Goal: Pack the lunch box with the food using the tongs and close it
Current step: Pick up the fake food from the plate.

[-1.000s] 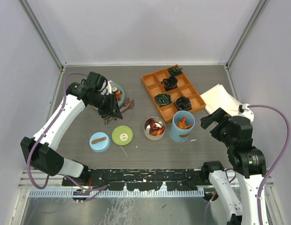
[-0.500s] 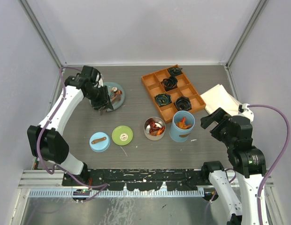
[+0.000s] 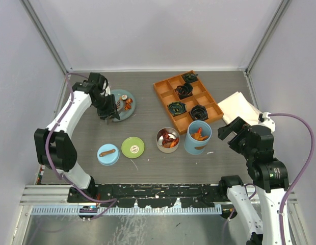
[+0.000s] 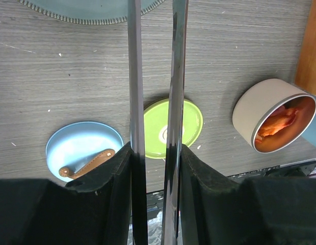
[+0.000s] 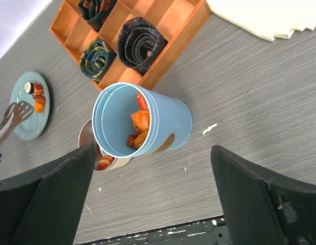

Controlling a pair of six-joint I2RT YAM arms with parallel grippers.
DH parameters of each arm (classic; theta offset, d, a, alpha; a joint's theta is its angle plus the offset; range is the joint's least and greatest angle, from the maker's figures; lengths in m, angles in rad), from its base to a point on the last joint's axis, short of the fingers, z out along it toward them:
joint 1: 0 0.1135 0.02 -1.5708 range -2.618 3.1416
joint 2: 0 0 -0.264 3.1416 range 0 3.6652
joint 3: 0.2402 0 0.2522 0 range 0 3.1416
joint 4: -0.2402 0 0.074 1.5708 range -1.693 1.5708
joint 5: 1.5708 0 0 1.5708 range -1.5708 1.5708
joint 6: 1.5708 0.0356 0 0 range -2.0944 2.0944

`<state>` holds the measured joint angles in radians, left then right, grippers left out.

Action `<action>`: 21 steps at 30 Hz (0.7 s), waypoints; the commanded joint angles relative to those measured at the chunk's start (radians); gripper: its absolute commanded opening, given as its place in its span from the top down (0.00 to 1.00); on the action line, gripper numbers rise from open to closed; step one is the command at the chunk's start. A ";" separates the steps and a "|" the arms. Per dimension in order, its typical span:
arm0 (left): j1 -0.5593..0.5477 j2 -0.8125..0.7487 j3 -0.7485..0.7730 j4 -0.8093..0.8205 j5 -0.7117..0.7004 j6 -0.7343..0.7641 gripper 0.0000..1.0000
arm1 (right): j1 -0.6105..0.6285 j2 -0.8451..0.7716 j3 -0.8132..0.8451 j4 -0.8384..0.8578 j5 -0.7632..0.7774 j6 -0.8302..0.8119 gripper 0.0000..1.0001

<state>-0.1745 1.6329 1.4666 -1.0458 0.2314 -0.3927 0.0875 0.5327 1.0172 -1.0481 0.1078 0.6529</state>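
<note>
Grey counter point(image 3: 86, 138): carries everything listed.
Orange tray point(image 3: 187, 101): far centre-right, black coils point(image 5: 140, 45) in its compartments, near corner just beside the cylinder.
Cream cloth point(image 3: 242, 109): far right edge.
Teal plate point(image 5: 31, 127): far left, with a few orange and red pieces of food point(image 5: 38, 99) on it.
Tongs point(image 4: 135, 76): slim grey metal, two narrow arms almost parallel with a small gap between them; slotted tips at the plate's rim.
Long axis: in line with the holding fingers, tips toward the plate, away from the lids.
Left end effector point(image 3: 109, 109): pinching the tongs between black pads point(image 4: 117, 173).
Right end effector point(image 3: 229, 128): spread wide, holding nothing, right of the cylinder.
Steel tin point(image 3: 168, 139): open, near centre, orange and red chunks inside.
Light-blue cylinder point(image 3: 198, 137): upright, open, orange chunks inside, just beside the tin.
Green lid point(image 3: 132, 147): flat, between blue lid and tin.
Blue lid point(image 3: 108, 154): flat, left of the green one, with a brown strap handle.
</note>
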 commanded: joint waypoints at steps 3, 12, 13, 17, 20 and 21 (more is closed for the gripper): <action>0.008 0.011 -0.017 0.059 0.030 0.032 0.63 | -0.004 0.013 0.021 0.032 0.013 0.000 0.00; 0.009 0.057 -0.017 0.071 0.042 0.040 0.63 | -0.003 0.014 0.020 0.035 0.013 -0.001 0.00; 0.009 0.063 -0.015 0.071 0.041 0.040 0.63 | -0.003 0.015 0.020 0.035 0.013 -0.001 0.00; 0.010 0.081 -0.012 0.082 0.028 0.041 0.63 | -0.003 0.016 0.014 0.036 0.014 -0.002 0.00; 0.010 0.096 -0.004 0.088 0.018 0.043 0.62 | -0.003 0.016 0.012 0.038 0.015 -0.004 0.00; 0.010 0.101 0.000 0.084 0.018 0.045 0.62 | -0.003 0.016 0.012 0.039 0.015 -0.005 0.00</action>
<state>-0.1734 1.7248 1.4448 -0.9981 0.2493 -0.3717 0.0875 0.5377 1.0172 -1.0481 0.1078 0.6529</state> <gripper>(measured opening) 0.379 0.997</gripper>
